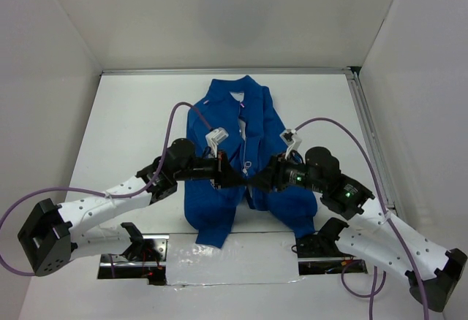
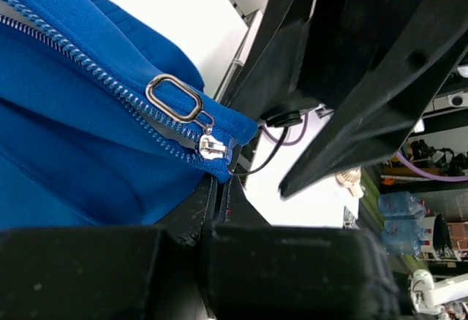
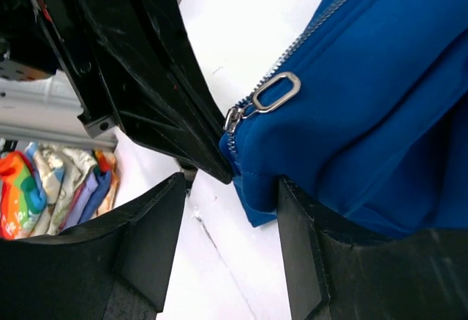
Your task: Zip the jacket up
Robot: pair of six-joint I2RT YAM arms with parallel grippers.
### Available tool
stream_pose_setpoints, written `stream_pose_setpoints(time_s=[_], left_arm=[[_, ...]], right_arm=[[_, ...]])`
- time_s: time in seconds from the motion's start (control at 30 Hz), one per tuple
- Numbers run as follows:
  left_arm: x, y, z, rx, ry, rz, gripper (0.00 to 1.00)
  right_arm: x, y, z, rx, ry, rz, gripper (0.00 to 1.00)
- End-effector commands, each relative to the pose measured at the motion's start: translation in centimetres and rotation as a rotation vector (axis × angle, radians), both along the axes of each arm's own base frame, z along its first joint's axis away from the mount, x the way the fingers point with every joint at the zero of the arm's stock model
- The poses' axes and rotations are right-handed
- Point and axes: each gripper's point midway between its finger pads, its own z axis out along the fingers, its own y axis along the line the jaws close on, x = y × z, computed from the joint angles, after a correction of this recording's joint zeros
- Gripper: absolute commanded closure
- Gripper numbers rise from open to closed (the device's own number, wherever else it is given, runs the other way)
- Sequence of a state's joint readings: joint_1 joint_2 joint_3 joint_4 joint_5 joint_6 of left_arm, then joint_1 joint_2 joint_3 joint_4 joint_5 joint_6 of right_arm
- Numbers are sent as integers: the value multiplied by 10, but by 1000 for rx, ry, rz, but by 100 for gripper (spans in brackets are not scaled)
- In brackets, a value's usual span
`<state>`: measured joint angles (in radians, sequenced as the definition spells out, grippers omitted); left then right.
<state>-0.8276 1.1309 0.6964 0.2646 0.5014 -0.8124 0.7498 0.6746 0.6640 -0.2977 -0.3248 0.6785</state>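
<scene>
- I saw left pincer [image 2: 217,203] clamped on jacket [image 2: 88,137] hem, slider [image 2: 212,146] at its 12 o'clock.
- Right pincer [image 3: 230,196] gaped wide; hem corner sat inside its gap, 3 o'clock side.

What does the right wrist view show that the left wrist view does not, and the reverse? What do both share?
Only the right wrist view shows the gap between the right fingers from behind, with the lower corner of the jacket in it, and colourful cloths at the left edge. Only the left wrist view shows the left fingers from behind, closed at the hem, plus a purple cable. Both show the blue fabric, the zipper teeth and the silver slider with its oval pull ring at the zipper's bottom end.
</scene>
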Motion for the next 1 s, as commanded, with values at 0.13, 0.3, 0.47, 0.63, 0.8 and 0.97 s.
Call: stream_pose_setpoints(time_s=[0.13, 0.3, 0.47, 0.63, 0.8, 0.97], left_arm=[[11, -9, 44, -110, -46, 28, 100], [9, -11, 46, -127, -54, 10, 100], [2, -11, 50, -160, -60, -26, 100], [0, -11, 50, -169, -56, -39, 100], [-5, -10, 51, -181, -73, -61, 100], [-10, -9, 49, -152, -84, -85, 94]], right_arm=[[-4, 12, 18, 78, -46, 31, 40], [-5, 2, 16, 89, -37, -22, 38], [8, 10, 11, 87, -40, -49, 39], [17, 22, 22, 129, -82, -34, 58], [25, 19, 19, 123, -86, -86, 100], [23, 8, 16, 72, -101, -101, 100]])
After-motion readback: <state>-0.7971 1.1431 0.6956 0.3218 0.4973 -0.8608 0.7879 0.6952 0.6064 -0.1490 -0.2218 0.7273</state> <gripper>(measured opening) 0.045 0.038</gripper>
